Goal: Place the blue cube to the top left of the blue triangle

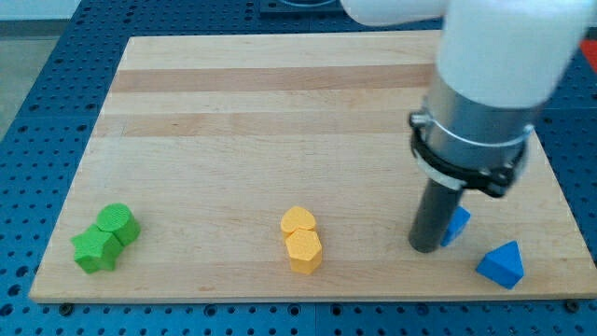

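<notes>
No pincer is fitted; my tip (425, 248) rests against the blue cube (457, 225), on the side away from the blue triangle (502, 264). The cube sits just up-left of the triangle on the bench (280, 121). Push gently; avoid nudging the triangle.

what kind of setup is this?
Likely a lab robot bench: a wooden board on a blue perforated table, small toy blocks like the blue triangle, and my tip beside the blue cube.
</notes>
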### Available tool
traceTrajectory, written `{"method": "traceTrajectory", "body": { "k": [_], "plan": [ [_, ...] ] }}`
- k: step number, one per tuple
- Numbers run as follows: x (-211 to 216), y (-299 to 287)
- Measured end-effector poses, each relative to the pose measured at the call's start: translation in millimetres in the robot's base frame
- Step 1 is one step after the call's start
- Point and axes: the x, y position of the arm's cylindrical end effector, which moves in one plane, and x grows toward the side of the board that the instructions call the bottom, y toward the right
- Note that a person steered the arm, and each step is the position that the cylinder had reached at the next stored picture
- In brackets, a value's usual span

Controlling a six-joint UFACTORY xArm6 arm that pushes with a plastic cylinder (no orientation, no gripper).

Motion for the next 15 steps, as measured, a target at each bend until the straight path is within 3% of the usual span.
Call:
{"method": "traceTrajectory", "body": {
  "k": [2, 3, 5, 8, 10, 15],
  "plan": [
    [0, 3],
    [0, -23],
    [-73, -27],
    [-69, -6],
    [-32, 15],
    [-23, 22]
  ]
}}
